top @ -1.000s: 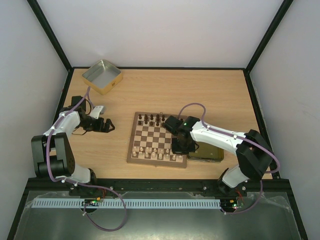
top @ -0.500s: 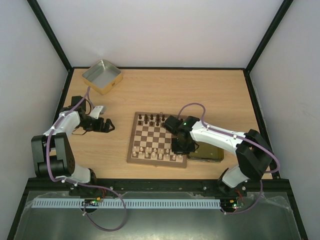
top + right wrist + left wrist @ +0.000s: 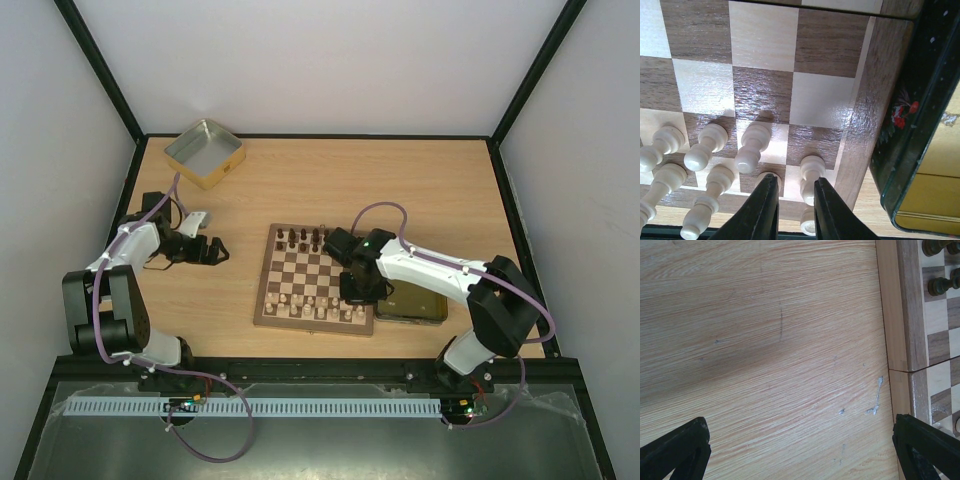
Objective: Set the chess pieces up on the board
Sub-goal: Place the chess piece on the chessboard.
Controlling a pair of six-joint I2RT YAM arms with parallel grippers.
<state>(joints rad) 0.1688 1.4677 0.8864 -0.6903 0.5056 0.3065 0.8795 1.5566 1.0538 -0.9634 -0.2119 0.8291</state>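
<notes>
The board [image 3: 261,285] held cream chess pieces [image 3: 711,145] ranked at 6 o'clock and a part-filled dark row at 12 o'clock, while the right gripper [image 3: 795,184] hovered nearly closed at 5 o'clock, grasp indeterminable, and the left gripper [image 3: 799,422] was spread, empty.

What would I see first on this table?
The chessboard in the middle, cream pieces lined along its near edge and dark pieces along the far one. The right gripper hangs low over the board's near right corner, while the left gripper sits open over the table beside it.
</notes>
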